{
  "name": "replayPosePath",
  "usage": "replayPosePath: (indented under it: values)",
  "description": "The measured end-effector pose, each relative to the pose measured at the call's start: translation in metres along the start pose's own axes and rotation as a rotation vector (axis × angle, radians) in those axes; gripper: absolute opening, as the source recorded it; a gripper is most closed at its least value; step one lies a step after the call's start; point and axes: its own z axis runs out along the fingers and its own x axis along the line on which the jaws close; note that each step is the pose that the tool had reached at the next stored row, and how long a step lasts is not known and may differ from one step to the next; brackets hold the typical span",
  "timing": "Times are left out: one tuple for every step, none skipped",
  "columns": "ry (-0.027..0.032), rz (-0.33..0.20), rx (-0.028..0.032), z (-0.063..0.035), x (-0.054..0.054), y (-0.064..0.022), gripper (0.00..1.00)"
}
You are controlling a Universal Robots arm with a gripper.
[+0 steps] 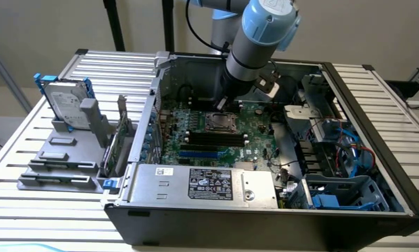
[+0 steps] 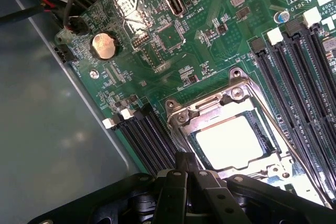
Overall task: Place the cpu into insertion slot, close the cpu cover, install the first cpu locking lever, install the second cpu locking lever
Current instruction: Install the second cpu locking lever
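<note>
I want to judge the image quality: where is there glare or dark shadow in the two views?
Wrist view: glare whitens the cpu inside the cpu cover, and the gripper is a dark shape. Exterior view: the insertion slot lies in shade under the arm; the slatted table is bright.

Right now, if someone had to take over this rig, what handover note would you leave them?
Gripper: low over the motherboard, at the socket's edge; holds nothing visible.
CPU: lying flat inside the insertion slot, so placement looks done.
CPU cover: silvery frame lies down around the chip, which shows through its opening; it appears closed.
Locking levers: whether either is latched cannot be told, so treat both as left to do.
Computer case: open, power supply at its front.
</note>
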Motion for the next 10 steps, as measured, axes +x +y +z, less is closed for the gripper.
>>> replayPosePath:
  values:
    - [0.0000,0.000,0.0000,0.0000,0.0000,0.0000,0.11]
    - [-0.0001,0.000,0.0000,0.0000,0.0000,0.0000,0.11]
    - [0.0000,0.000,0.0000,0.0000,0.0000,0.0000,0.11]
    - [0.0000,0.000,0.0000,0.0000,0.0000,0.0000,0.11]
    - [0.0000,0.000,0.0000,0.0000,0.0000,0.0000,0.11]
    - [0.0000,0.000,0.0000,0.0000,0.0000,0.0000,0.11]
    - [-0.0001,0.000,0.0000,0.0000,0.0000,0.0000,0.11]
    - [-0.0002,0.000,-0.0001,-0.0002,-0.0002,0.0001,0.11]
    - [0.0001,0.000,0.0002,-0.0003,-0.0006,0.0002,0.11]
    - [0.0002,0.000,0.0003,-0.0003,-0.0006,0.0001,0.11]
